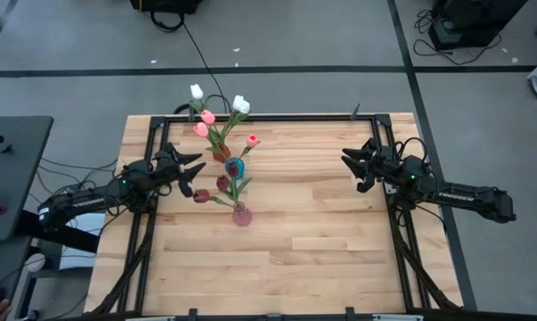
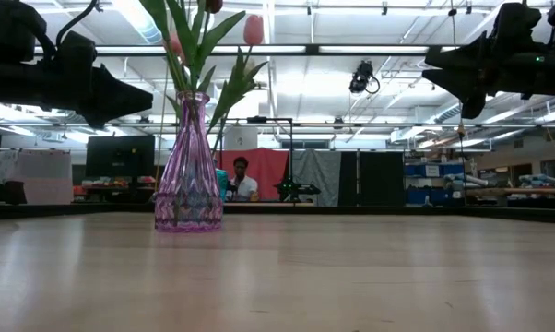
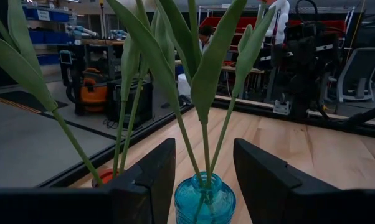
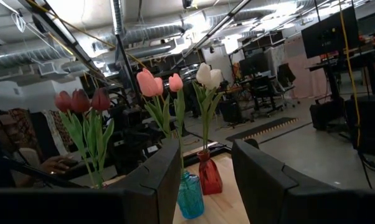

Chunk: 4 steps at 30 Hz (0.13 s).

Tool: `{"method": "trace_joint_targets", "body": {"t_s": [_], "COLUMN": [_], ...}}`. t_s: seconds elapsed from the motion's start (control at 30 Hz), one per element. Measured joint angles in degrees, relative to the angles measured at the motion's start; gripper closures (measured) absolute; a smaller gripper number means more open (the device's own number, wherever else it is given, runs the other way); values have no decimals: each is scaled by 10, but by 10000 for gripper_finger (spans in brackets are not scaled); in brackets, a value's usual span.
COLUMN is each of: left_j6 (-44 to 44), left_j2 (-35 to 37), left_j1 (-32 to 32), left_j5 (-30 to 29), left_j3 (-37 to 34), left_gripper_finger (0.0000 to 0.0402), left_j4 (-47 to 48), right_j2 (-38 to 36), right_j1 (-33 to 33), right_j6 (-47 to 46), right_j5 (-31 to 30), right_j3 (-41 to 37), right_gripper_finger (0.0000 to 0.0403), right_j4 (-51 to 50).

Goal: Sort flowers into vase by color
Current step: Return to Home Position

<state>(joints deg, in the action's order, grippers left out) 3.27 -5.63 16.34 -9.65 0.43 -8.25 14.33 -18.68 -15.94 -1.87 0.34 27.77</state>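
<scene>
Left gripper (image 1: 195, 168): left-centre of the high view, fingers spread, holding nothing. The blue vase (image 1: 235, 167) sits just ahead of the tips and does not touch them.
Right gripper (image 1: 351, 171): right-centre, fingers spread, empty, well apart from the vases.
Flowers: none lie on the table (image 1: 322, 254). The white tulips (image 1: 240, 104) stand in the red vase (image 1: 221, 153), the pink tulips (image 1: 208, 117) in the blue vase, and the maroon tulips (image 1: 202, 194) in the purple vase (image 1: 242, 214).
Long axis: stems roughly upright.
Nearer arm: left.
Step judged: sorting looks complete, so withdrawal to rest follows.
Clearance: leaves fan across the left gripper's opening. Backing straight toward the frame's left edge looks safest, since a sideways swing may brush the stems. Bare wood fills the lower half.
</scene>
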Motion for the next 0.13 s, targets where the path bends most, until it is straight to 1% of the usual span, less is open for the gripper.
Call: {"method": "trace_joint_targets", "body": {"t_s": [0.13], "left_j6": [0], "left_j2": [0], "left_j1": [0], "left_j5": [0], "left_j3": [0], "left_gripper_finger": [235], "left_j4": [0], "right_j2": [0], "right_j1": [0], "right_j6": [0], "right_j5": [0], "right_j3": [0], "right_gripper_finger": [248], "right_j4": [0]}}
